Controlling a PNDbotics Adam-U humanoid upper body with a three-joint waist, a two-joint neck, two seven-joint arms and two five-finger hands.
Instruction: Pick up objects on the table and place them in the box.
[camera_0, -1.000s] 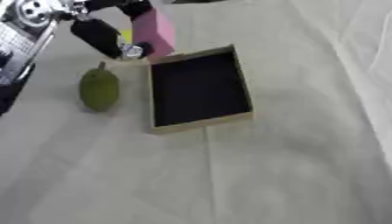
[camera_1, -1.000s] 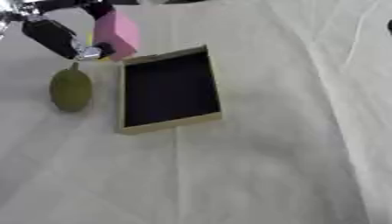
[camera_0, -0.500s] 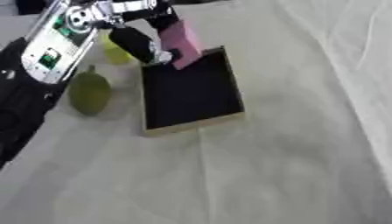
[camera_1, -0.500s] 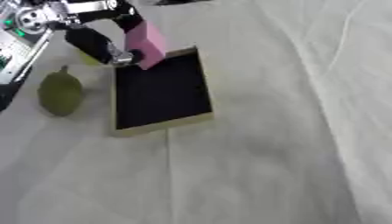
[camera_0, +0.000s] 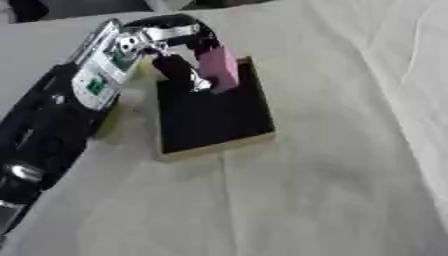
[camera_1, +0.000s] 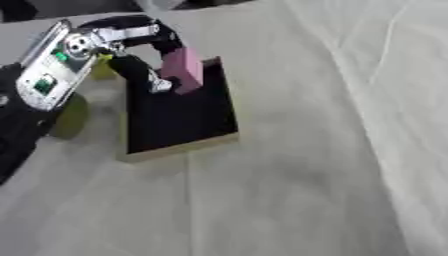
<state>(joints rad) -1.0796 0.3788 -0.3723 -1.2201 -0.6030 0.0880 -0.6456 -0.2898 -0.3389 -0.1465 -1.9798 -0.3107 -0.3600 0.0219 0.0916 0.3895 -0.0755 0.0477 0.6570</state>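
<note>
My left hand is shut on a pink block and holds it tilted over the far part of the box, a shallow tan tray with a black inside. The left arm comes in from the lower left and covers much of the table's left side. A green pear-shaped fruit lies left of the box, mostly hidden behind the arm. A small yellow thing shows behind the hand, near the box's far left corner. My right hand shows in no view.
A cream cloth with long folds covers the table. Dark shapes stand at the far edge, top left.
My left hand has carried the pink block to the right, from beside the box's far left corner to over its inside. The camera has shifted too, and the arm now fills more of the left.
</note>
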